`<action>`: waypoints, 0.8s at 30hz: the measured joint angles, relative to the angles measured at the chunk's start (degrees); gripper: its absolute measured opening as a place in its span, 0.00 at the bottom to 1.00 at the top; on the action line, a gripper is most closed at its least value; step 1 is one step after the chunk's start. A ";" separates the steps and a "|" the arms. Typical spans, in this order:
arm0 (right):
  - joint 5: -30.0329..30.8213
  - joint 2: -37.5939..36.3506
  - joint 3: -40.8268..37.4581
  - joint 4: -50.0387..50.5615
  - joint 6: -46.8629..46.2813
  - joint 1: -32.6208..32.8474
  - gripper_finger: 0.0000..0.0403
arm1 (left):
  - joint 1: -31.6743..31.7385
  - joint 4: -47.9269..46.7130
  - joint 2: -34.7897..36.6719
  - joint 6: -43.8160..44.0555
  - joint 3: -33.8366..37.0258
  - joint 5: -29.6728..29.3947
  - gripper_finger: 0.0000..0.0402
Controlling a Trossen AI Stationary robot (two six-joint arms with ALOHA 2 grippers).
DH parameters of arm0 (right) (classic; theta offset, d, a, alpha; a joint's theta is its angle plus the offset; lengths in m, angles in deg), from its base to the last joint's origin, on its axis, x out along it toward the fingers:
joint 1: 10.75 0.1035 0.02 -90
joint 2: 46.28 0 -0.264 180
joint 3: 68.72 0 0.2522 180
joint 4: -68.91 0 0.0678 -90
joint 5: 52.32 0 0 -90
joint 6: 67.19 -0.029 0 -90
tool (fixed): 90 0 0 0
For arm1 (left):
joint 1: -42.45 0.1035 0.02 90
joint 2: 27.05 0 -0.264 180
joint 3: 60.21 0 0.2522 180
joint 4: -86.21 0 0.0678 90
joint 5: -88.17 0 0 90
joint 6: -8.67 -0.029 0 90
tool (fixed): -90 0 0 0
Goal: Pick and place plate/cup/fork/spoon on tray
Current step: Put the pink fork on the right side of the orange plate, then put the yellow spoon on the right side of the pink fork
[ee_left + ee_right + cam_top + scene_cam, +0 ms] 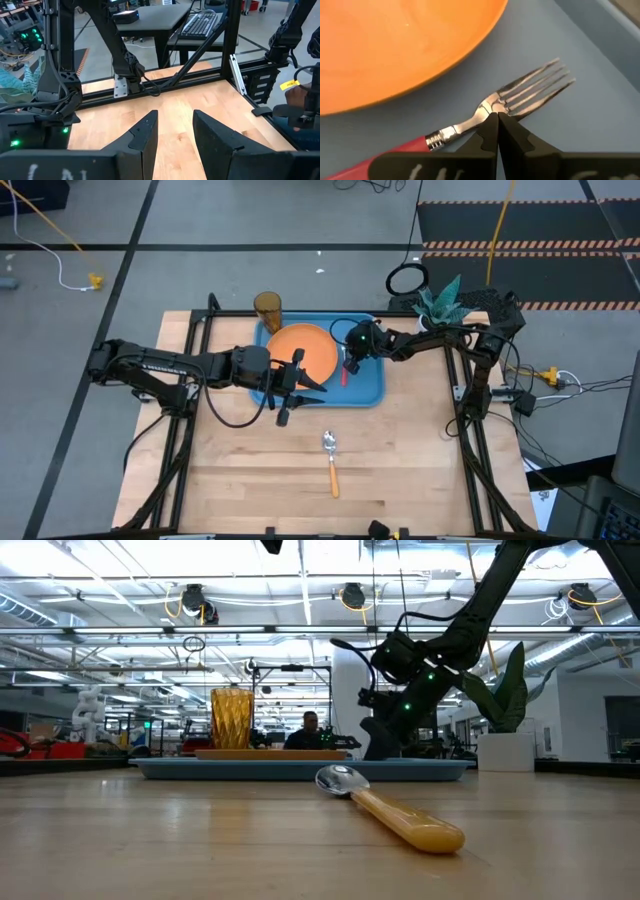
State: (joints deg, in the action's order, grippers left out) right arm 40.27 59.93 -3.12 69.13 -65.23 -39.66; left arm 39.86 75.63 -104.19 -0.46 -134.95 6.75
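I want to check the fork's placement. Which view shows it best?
The right wrist view: the fork fills the picture, lying on the tray beside the plate, right gripper at its neck. The high view shows only a red sliver. The other views show none.

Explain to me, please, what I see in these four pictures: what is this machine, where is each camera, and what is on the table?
It is a robot with two dark arms, each ending in a two-finger pincer. One camera looks down from above, one sits at table height, and one rides on each wrist. On the wooden table lies a light-blue tray with an orange plate and a red-handled fork on it. The amber cup stands at the tray's far corner. The spoon lies on the bare wood. The right pincer is shut over the fork's neck. The left pincer is open and empty.
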 joint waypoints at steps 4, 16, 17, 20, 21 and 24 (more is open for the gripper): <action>-0.70 0.00 0.00 -1.24 0.56 0.00 0.00 | 0.00 0.00 0.00 0.01 -0.01 0.00 0.32; -2.48 -4.84 -0.02 0.44 -3.68 1.61 0.00 | 0.00 -0.34 0.00 0.26 0.01 -0.11 0.32; -2.47 -6.26 -0.02 1.56 -4.61 2.12 0.00 | -0.02 -0.64 0.00 0.26 0.01 -0.11 0.32; -2.06 -11.49 -0.01 6.47 -7.27 4.42 0.00 | -0.39 -1.31 0.00 0.44 0.01 -0.15 0.32; -1.17 -13.49 0.00 8.65 -8.11 5.53 0.00 | -0.62 -1.39 0.00 0.43 0.01 -0.23 0.32; 1.97 -19.14 0.00 14.36 -10.29 9.75 0.00 | -1.94 -1.45 0.00 0.42 0.01 -0.32 0.32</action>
State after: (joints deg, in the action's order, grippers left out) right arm 42.24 40.80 -3.12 83.50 -75.52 -29.91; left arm 37.92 74.18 -104.20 -0.04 -134.94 6.44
